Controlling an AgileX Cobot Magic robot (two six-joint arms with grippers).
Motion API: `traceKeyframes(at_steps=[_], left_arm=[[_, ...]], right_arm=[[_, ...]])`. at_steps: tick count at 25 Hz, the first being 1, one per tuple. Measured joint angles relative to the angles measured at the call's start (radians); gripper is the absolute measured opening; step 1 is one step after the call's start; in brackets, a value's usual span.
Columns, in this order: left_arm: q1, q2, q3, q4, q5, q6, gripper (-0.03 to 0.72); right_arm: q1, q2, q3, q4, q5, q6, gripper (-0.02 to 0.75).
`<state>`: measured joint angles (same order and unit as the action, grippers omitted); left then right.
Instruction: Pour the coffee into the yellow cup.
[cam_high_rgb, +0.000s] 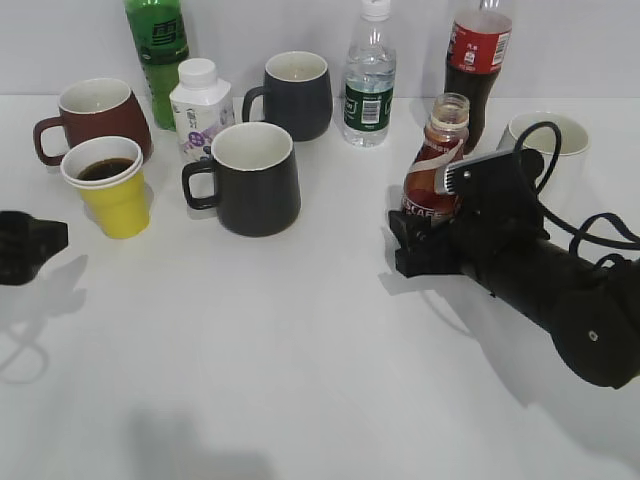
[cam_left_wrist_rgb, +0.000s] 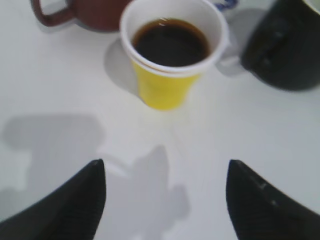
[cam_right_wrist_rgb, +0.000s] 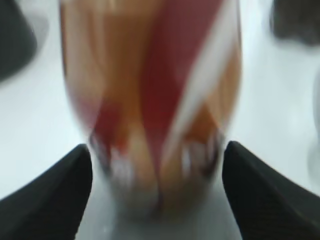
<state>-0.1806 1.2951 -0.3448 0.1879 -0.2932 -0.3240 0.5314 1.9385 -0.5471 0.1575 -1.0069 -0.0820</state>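
— At the left of the exterior view, what do we have?

— Our left gripper (cam_high_rgb: 40, 240) sits low at the frame's left edge. In its wrist view the fingers (cam_left_wrist_rgb: 70, 200) are spread wide on nothing. The yellow cup (cam_high_rgb: 112, 186) stands upright just above and right of it, in front of the maroon mug (cam_high_rgb: 92, 118), and the coffee (cam_left_wrist_rgb: 170, 42) is already dark inside it. Its mouth points straight up.

— So the pour looks done?

— We judge so. The step in hand looks like setting the bottle back down at the right.

— And over there?

— The coffee bottle (cam_high_rgb: 432, 165) stands right of centre, upright on the table (cam_high_rgb: 300, 350), long axis vertical, open neck up, beside the cola bottle (cam_high_rgb: 478, 60). Our right gripper (cam_high_rgb: 415, 240) is at its base.

— Clamped on it?

— Probably not. In the right wrist view the fingers (cam_right_wrist_rgb: 45, 200) flank the bottle with pale gaps on either side, though that view is blurred, so we hedge: parted, bottle between them.

— How do we do this well?

— We should draw straight back along the fingers' line, keeping level, so neither tip clips the bottle's narrow foot or tips it towards the white cup (cam_high_rgb: 560, 130).
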Motion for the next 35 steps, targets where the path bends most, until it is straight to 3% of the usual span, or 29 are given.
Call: traceKeyframes(at_steps=[10,14,21,29,35], left_arm=[[-0.182,-0.196,-0.257,-0.016,0.726,0.0,0.571],[-0.197,-0.253,-0.32,-0.019,0.984,0.0,0.569],[-0.197,-0.405,-0.352,-0.059,1.223,0.0,0.569],[-0.197,-0.621,-0.353,-0.057,1.479,0.036,0.568],[-0.197,-0.782,-0.353,-0.112,1.508,0.061,0.566]], right_arm=[[0.0,-0.094,0.058,0.006,0.194,0.044,0.609],[0.001,-0.15,0.09,0.009,0.259,0.047,0.609],[0.001,-0.304,0.095,0.009,0.514,0.047,0.595],[0.001,-0.555,0.049,0.003,1.068,0.047,0.593],[0.001,-0.779,-0.015,-0.024,1.492,0.089,0.593]])
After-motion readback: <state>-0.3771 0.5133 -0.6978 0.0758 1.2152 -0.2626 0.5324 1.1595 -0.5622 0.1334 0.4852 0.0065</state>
